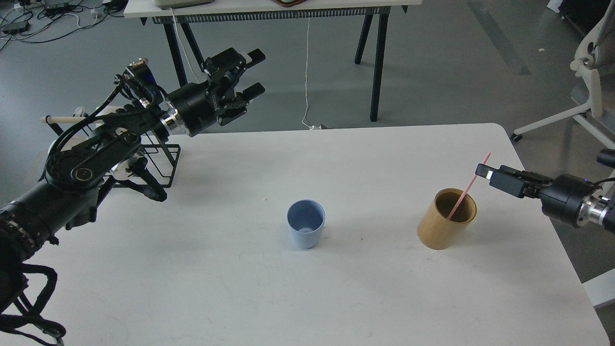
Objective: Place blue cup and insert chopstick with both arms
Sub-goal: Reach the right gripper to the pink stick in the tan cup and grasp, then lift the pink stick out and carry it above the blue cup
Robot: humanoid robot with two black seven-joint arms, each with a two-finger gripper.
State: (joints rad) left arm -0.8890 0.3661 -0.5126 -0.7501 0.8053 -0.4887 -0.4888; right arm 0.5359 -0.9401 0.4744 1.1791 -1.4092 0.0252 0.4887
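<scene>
The blue cup [306, 223] stands upright and empty in the middle of the white table [230, 293]. The pink chopstick [465, 192] leans to the upper right inside a tan wooden holder [445, 227] at the right. My left gripper [254, 72] is open and empty, raised past the table's far left edge, well away from the cup. My right gripper [483, 171] comes in from the right, its tip crossing in front of the chopstick's upper part. It is seen side-on, so I cannot tell its fingers apart or whether it touches the stick.
A black wire rack [161, 161] with a pale wooden rod [60, 118] stands at the table's far left, under my left arm. Another table's black legs [378, 67] stand behind. A white office chair [588, 77] is at the far right.
</scene>
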